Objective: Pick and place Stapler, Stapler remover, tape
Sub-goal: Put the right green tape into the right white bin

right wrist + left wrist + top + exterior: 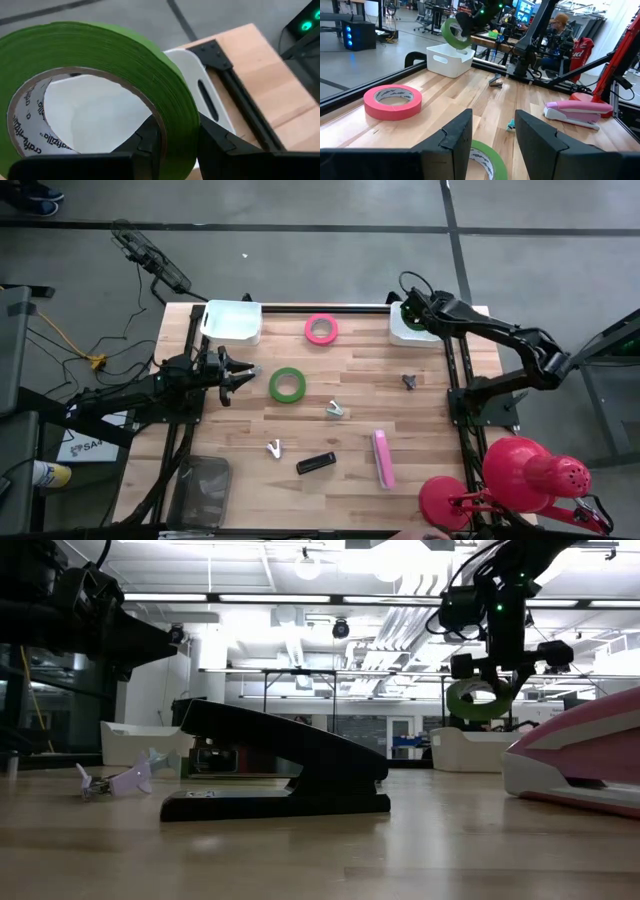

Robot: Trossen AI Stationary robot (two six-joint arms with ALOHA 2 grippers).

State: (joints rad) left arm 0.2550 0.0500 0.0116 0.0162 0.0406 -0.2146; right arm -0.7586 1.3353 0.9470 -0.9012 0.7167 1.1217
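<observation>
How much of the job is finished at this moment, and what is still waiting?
Nothing clearly looks placed yet; I cannot see inside either bin. In hand: the right gripper holds a green tape roll above the right white bin. Left on the table: pink tape, another green tape, black stapler, pink stapler, staple removers. The left gripper is open beside that tape.

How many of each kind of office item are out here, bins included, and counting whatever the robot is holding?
Tape rolls: 3 (pink roll, loose green roll, held green roll in the right tool)
Staplers: 2 (black stapler, pink stapler)
Staple removers: 4
White bins: 2
Total: 11
</observation>
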